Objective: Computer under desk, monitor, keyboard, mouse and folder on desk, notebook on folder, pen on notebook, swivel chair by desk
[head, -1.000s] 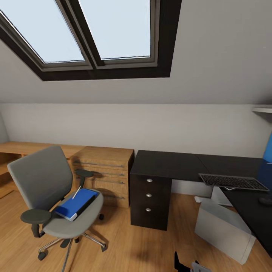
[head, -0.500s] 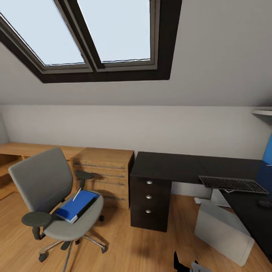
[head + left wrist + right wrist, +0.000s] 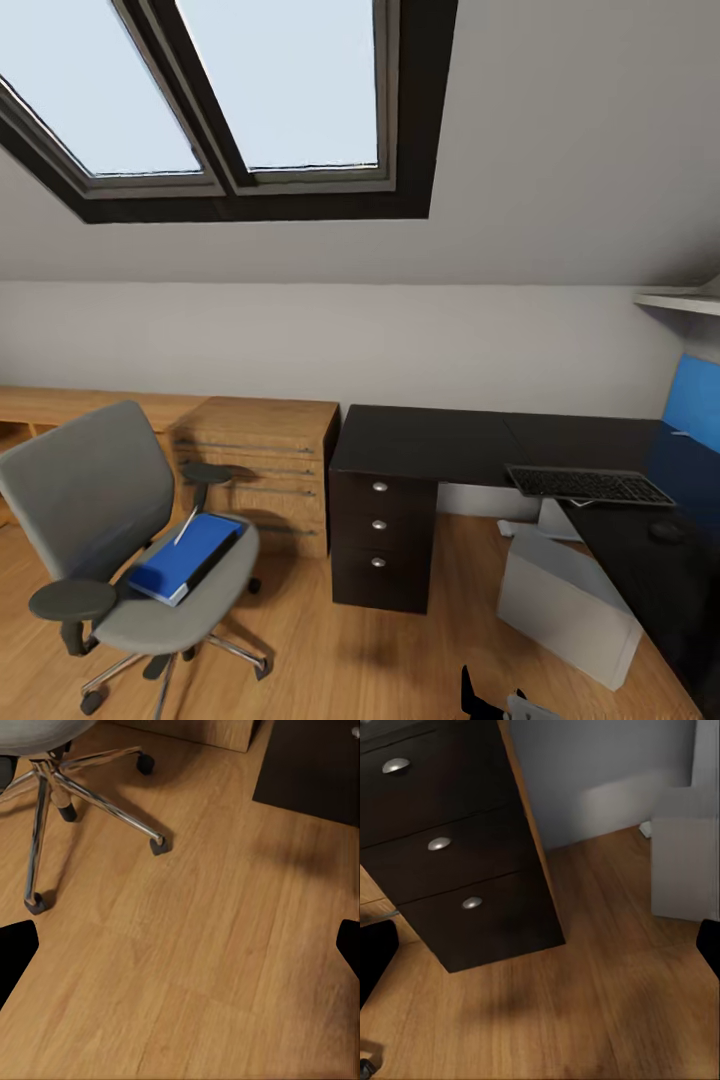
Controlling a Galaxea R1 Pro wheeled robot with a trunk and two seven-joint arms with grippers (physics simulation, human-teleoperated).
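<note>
An attic bedroom: roll up squarely to the swivel chair (image 3: pixel 110 540), both wide-spread empty claws ready, and lift the folder (image 3: pixel 185 557) level toward the tabletop (image 3: pixel 440 445).

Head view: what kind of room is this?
Looks like an attic room used as a home office. A sloped ceiling with a skylight, a black L-shaped desk carrying a keyboard, and a grey swivel chair on the wood floor point to that.

Blue folder (image 3: pixel 185 557) on swivel chair (image 3: pixel 110 530)
</note>
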